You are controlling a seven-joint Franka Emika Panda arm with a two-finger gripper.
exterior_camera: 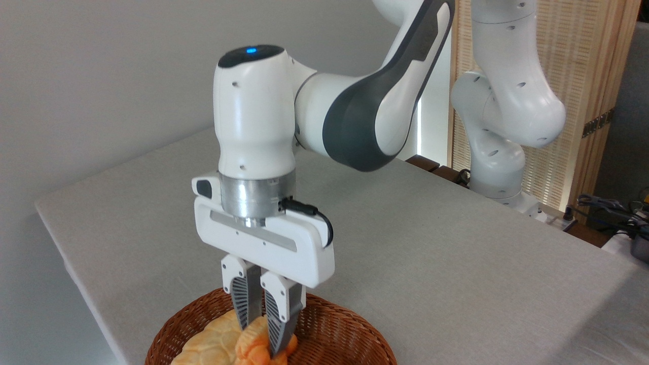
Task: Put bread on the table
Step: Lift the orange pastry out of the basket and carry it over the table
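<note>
The bread [256, 345], a lumpy deep orange bun, sits in the brown wicker basket [350, 337] at the bottom edge of the picture. My gripper [262, 337] points straight down into the basket, its two grey fingers close together and pinching the top of the bun. The bun's lower part is cut off by the frame. A paler yellow pastry [210, 342] lies against the bun's left side in the same basket. The table [431, 253] with its light grey cloth top stretches behind and to the right of the basket.
The arm's white base [499, 167] stands at the table's far right edge. Cables and dark equipment [616, 213] lie beyond the right corner, before a slatted wooden screen [588, 66]. A grey wall runs behind the table on the left.
</note>
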